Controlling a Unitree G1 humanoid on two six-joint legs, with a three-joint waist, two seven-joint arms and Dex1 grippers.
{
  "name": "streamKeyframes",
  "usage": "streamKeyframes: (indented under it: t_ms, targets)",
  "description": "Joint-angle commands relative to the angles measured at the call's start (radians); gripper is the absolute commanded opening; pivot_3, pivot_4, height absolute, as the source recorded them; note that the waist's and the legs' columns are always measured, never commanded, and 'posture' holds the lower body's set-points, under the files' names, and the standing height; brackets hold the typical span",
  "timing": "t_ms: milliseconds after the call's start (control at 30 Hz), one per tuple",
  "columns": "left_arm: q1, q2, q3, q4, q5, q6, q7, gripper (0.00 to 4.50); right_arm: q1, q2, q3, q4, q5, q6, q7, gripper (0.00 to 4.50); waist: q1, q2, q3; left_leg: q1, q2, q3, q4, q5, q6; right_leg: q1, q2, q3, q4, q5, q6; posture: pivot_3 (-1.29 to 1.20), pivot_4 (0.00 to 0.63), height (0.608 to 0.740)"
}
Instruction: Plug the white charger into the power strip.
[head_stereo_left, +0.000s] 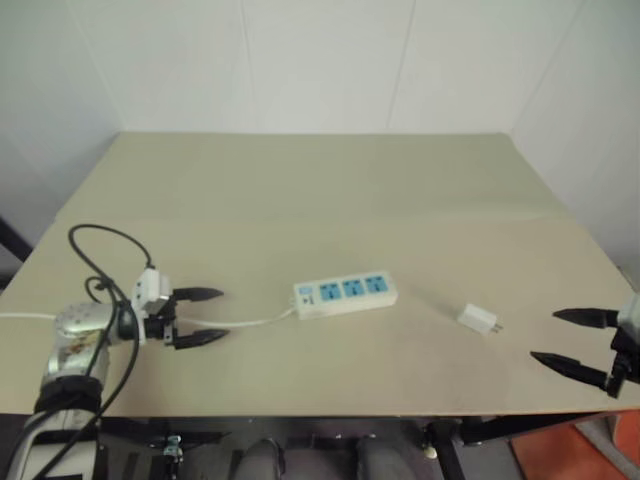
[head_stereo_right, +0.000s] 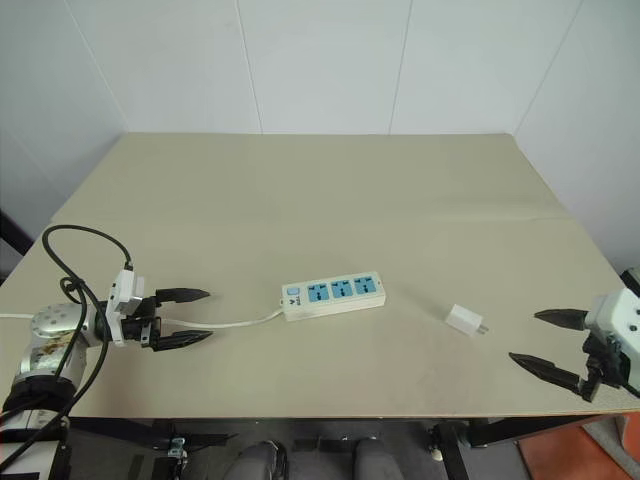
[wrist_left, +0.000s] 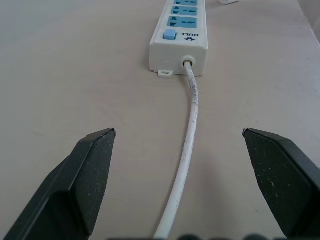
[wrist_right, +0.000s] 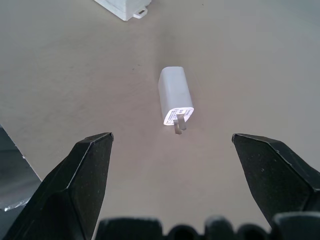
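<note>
The power strip (head_stereo_left: 345, 294) lies flat near the table's front middle, its three blue socket faces up and its thin white cord (head_stereo_left: 245, 322) trailing left. My left gripper (head_stereo_left: 200, 316) stands open at the front left, its fingers either side of the cord (wrist_left: 189, 145), apart from the strip (wrist_left: 181, 30). The white charger (head_stereo_left: 477, 319) lies on its side to the right of the strip, prongs pointing right. My right gripper (head_stereo_left: 565, 338) is open at the front right, aimed at the charger (wrist_right: 175, 98) with a gap between them.
The beige table (head_stereo_left: 320, 200) stretches back to white walls. A black cable (head_stereo_left: 100, 260) loops over my left arm near the table's left edge. The table's front edge runs just below both grippers.
</note>
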Motion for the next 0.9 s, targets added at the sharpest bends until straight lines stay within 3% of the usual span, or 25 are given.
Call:
streamKeyframes:
  t_ms: [33,567,900]
  targets:
    - [-0.023,0.003,0.002,-0.011,-0.011,-0.002,-0.008,4.45,0.008,0.002,-0.053,-0.033,0.019,0.010,-0.010,4.50,0.000,0.000,0.000,0.000,0.000,0.000,0.000,0.000,0.000,0.000,0.000,0.000,0.000,0.000,0.000,0.00,0.150,0.740]
    - [-0.023,0.006,-0.024,-0.012,0.024,-0.003,0.005,4.45,0.016,-0.004,-0.041,-0.036,0.015,0.015,-0.021,4.50,0.000,0.000,0.000,0.000,0.000,0.000,0.000,0.000,0.000,0.000,0.000,0.000,0.000,0.000,0.000,0.00,0.150,0.740]
    - [-0.064,-0.011,-0.138,-0.018,0.144,0.001,0.063,4.45,-0.011,-0.001,-0.016,-0.072,0.021,0.042,-0.048,4.50,0.001,0.000,0.000,0.000,0.000,0.000,0.000,0.000,0.000,0.000,0.000,0.000,0.000,0.000,0.000,0.00,0.150,0.740]
